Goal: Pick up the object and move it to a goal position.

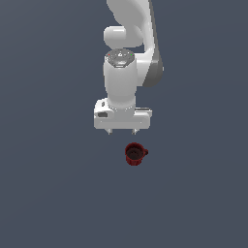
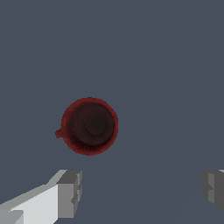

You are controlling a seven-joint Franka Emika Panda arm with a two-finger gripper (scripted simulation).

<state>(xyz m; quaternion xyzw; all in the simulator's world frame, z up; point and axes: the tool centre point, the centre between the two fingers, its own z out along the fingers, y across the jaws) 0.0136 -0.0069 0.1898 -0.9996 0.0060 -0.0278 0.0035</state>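
The object is a small dark red mug (image 1: 135, 154) standing upright on the grey floor, its loop handle pointing to the exterior view's right. From the wrist camera the mug (image 2: 89, 126) shows as a dark round opening with the handle as a small nub on its side. My gripper (image 1: 121, 131) hangs above and just behind the mug, a little toward the exterior view's left, apart from it. Its two fingers (image 2: 70, 192) are spread wide with nothing between them, and the gripper (image 2: 142, 190) is open. The mug lies outside the gap between the fingers.
A flat, uniform dark grey surface (image 1: 53, 193) extends all around the mug. The white arm (image 1: 128, 53) rises behind the gripper toward the back of the exterior view. No other objects show.
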